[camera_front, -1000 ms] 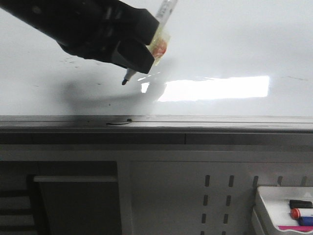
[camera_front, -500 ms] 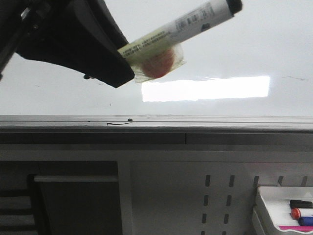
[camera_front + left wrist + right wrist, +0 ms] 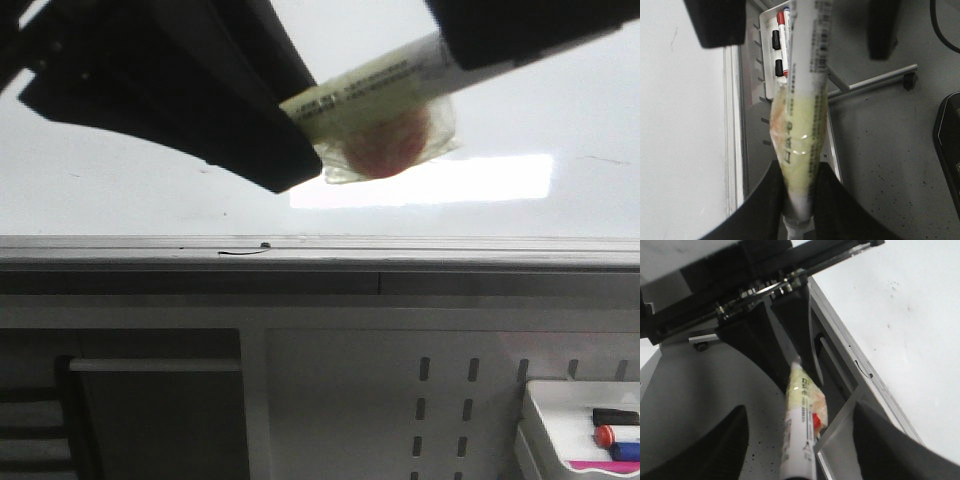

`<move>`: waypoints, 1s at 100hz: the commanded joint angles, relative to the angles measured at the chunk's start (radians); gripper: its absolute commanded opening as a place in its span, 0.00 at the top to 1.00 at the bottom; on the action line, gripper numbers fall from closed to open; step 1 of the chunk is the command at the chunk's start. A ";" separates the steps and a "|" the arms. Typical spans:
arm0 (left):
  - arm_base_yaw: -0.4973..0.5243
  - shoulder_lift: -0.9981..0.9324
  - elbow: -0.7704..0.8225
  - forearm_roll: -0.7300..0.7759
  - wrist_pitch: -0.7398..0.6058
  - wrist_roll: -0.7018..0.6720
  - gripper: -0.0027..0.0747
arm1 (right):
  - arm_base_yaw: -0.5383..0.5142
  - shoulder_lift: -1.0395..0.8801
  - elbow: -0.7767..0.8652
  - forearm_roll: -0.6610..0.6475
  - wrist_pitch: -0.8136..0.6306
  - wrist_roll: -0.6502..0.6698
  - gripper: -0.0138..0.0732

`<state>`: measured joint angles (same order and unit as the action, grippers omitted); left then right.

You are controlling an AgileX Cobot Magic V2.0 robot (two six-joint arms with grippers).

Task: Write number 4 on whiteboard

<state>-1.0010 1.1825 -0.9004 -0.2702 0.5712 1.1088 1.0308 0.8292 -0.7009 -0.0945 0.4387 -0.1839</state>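
Across the upper half of your front view, the whiteboard lies glossy and faintly smudged, with a bright reflected strip at about 3 o'clock from centre and its grey rail running along the near edge. You can see a short black curved squiggle on that rail, at 6 o'clock from the left gripper. None of the marks visible on the board reads as a numeral. Both grippers hang above the board's surface, none of their jaws touching it. The left gripper's jaws are pressed onto the marker; your left wrist camera shows both fingers clamped on the barrel near its writing end. The marker slants up toward 2 o'clock from that grip. A wad of yellowish clear tape with a red blob is wrapped round the barrel just past the left fingers. The marker's far end runs under the right gripper, which sits at 1 o'clock in the front view. In your right wrist camera the right gripper has its jaws spread wide, with the barrel lying between them and a gap on either side. A white tray of coloured markers sits at 5 o'clock, below the board and well apart from both arms.
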 commanded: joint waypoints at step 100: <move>-0.013 -0.053 -0.032 -0.066 -0.094 0.001 0.99 | 0.002 0.104 -0.037 -0.014 -0.192 -0.011 0.81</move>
<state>-1.0047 1.1532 -0.9004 -0.3068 0.5615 1.1123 1.0308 0.9342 -0.7009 -0.1084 0.3335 -0.1845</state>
